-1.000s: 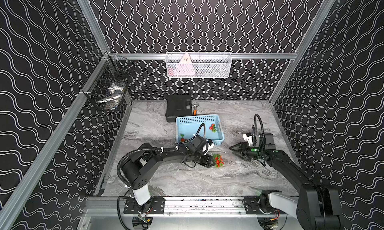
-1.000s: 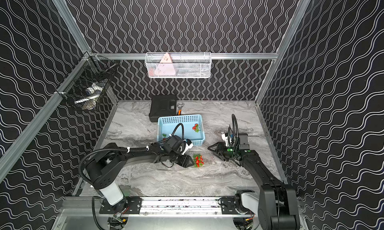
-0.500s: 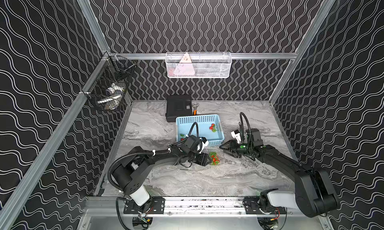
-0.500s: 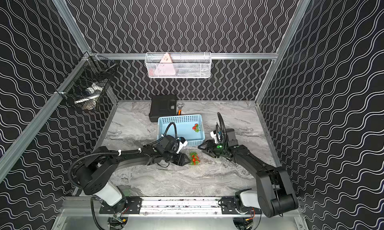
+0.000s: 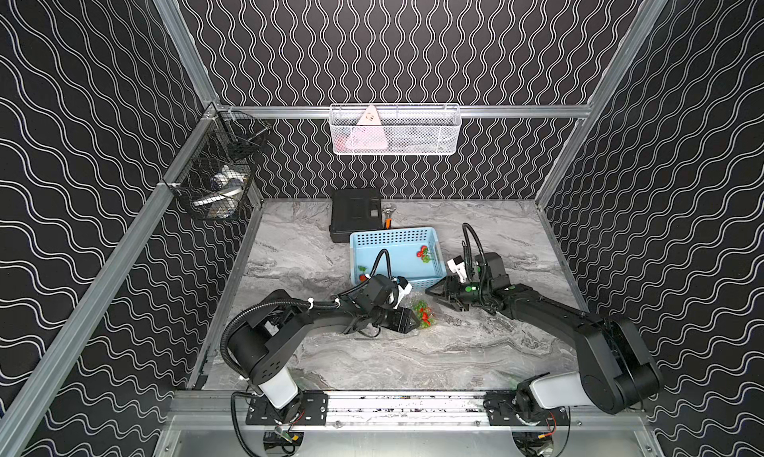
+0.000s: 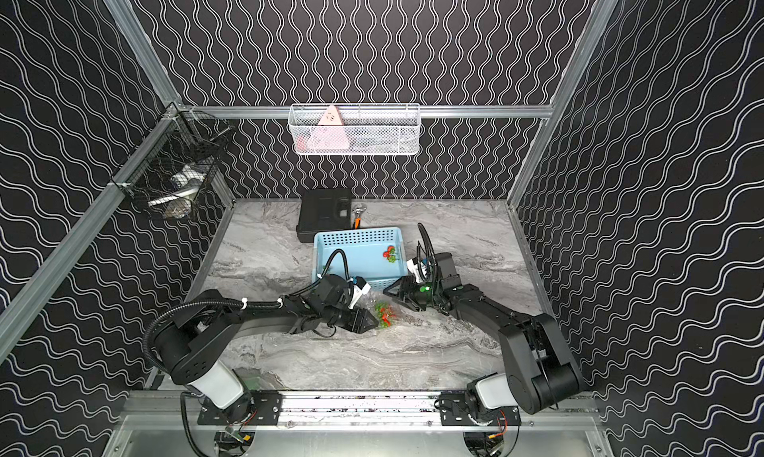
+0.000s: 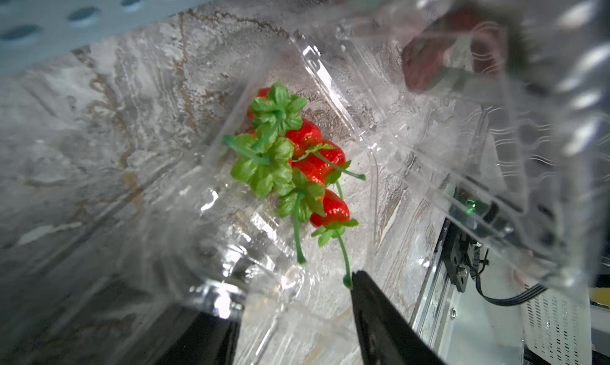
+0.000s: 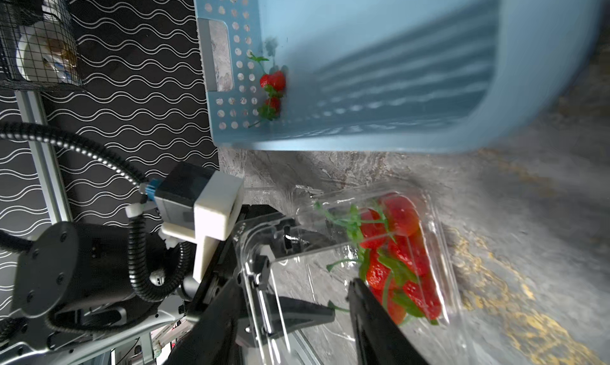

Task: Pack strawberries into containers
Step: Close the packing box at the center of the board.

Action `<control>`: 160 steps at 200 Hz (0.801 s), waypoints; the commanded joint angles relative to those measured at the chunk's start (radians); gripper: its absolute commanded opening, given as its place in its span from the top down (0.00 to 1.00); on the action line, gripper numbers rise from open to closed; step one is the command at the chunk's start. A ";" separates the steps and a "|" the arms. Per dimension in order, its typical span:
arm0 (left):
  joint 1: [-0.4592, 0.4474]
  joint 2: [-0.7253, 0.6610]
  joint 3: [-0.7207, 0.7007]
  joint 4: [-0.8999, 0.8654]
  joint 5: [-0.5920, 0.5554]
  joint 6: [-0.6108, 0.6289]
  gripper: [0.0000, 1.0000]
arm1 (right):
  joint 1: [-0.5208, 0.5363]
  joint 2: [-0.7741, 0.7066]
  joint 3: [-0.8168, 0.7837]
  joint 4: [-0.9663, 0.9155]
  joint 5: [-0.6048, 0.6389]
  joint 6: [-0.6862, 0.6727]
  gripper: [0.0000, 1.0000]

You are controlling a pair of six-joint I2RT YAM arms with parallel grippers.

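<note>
A clear plastic clamshell container (image 8: 437,247) lies on the grey marble-patterned tabletop (image 5: 413,364) just in front of the light blue perforated basket (image 5: 397,238), between the two grippers, with its lid raised. Inside it sit several red strawberries (image 7: 303,137) with green leafy tops and thin stems, packed close together. The left gripper (image 7: 295,292) reaches in low from the robot's left side. Its jaws stand apart with the container's near edge between them and one finger partly under the plastic rim; whether they press on it cannot be told. The right gripper (image 5: 433,297) hangs near the basket's front right corner, just beside the container and pointing at it, with its jaws spread wide and clamped on nothing. More berries lie in the blue basket: a small cluster (image 5: 423,254) toward its right wall and a pair (image 8: 274,82) by its left wall. A black case (image 5: 357,215) lies behind the basket against the back wall. A white wire mesh basket (image 5: 413,134) hangs on the back rail, and a black wire basket (image 5: 215,182) on the left rail.
</note>
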 commanded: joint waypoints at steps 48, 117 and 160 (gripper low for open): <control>0.038 -0.134 -0.047 0.054 -0.006 -0.030 0.43 | 0.019 0.024 0.016 0.038 0.013 0.011 0.46; 0.078 -0.258 -0.151 0.054 -0.028 -0.062 0.42 | 0.057 0.062 0.045 0.018 0.035 -0.002 0.46; 0.117 -0.315 -0.204 0.073 -0.021 -0.091 0.42 | 0.080 0.061 0.075 -0.051 0.069 -0.035 0.46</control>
